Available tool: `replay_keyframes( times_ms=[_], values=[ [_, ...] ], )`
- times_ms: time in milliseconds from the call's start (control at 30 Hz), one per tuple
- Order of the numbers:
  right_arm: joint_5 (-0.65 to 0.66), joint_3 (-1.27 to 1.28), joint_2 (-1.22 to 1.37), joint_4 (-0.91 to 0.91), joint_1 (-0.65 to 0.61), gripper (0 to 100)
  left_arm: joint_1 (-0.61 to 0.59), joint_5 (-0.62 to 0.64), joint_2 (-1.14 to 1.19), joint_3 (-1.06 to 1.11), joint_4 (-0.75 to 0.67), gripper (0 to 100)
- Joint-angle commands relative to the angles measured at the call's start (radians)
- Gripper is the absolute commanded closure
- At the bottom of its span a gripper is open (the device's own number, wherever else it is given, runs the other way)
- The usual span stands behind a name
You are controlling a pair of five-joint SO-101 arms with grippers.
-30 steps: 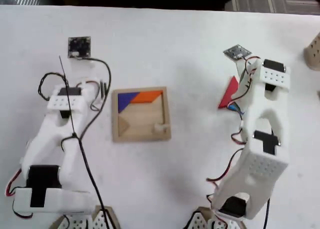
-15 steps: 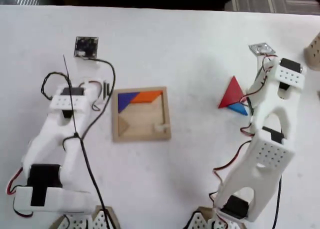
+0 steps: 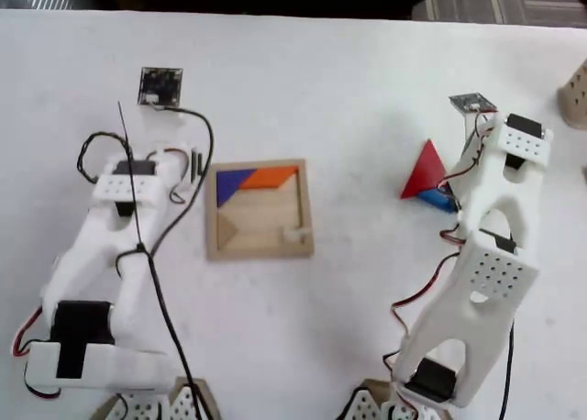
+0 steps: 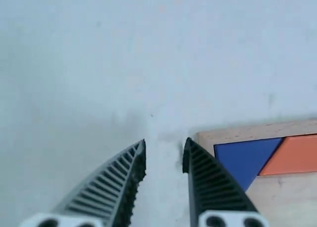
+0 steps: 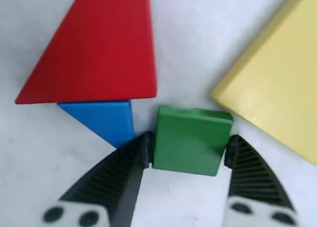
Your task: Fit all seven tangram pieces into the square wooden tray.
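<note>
Lower centre of the left wrist view: left gripper (image 4: pixel 163 146), fingers (image 4: pixel 126 180) slightly parted over bare tabletop (image 4: pixel 148 53), gripping nothing, just beside a corner of the square wooden tray (image 4: pixel 233 133). Inside the tray, blue triangle (image 3: pixel 231 182) and orange piece (image 3: pixel 274 176); paler pieces hard to make out. At right, red triangle (image 3: pixel 425 168); light-blue triangle (image 3: pixel 437 199) partly hidden by the arm. Right gripper (image 5: pixel 188 146) with fingers spread either side of the green square (image 5: pixel 190 135). Yellow piece (image 5: pixel 277 83) cut off at the frame edge.

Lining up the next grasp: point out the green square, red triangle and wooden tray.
green square (image 5: pixel 190 140), right wrist view, centre of its top face.
red triangle (image 5: pixel 101 53), right wrist view, centre of its top face.
wooden tray (image 3: pixel 260 251), high view, near rim.
</note>
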Motion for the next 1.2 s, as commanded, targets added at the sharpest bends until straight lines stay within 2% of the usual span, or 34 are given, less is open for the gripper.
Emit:
replay_keyframes(
  times_ms=[0,67,100,200,400,567,733,933,1067,1167],
  values=[
    [-0.009,-0.043,-0.001,0.007,0.018,89.8,0.012,-0.008,-0.004,-0.037,-0.025,86],
    [-0.032,-0.068,-0.001,0.012,0.019,97.8,0.012,-0.008,-0.004,-0.037,-0.025,86],
    [-0.032,-0.078,-0.001,0.025,0.021,98.5,0.012,-0.008,-0.004,-0.037,-0.025,86],
    [-0.037,-0.127,-0.001,0.082,0.022,94.6,0.012,-0.008,-0.004,-0.037,-0.025,86],
    [-0.038,-0.301,-0.001,0.285,0.013,97.2,0.01,-0.008,-0.004,-0.037,-0.025,86],
    [-0.089,-0.339,-0.045,0.295,0.004,97.1,0.008,-0.006,-0.004,-0.037,-0.025,86],
    [-0.094,-0.224,-0.171,0.297,-0.041,97.1,0.002,-0.002,-0.004,-0.044,-0.035,86],
    [-0.095,0.034,-0.412,0.295,-0.127,97.1,0.002,-0.003,-0.004,-0.044,-0.035,86],
    [-0.098,0.176,-0.55,0.294,-0.214,96.9,0.002,-0.003,-0.004,-0.046,-0.032,86],
    [-0.167,0.247,-0.619,0.294,-0.3,96.8,0.001,-0.003,-0.004,-0.048,-0.032,86]
  ],
)
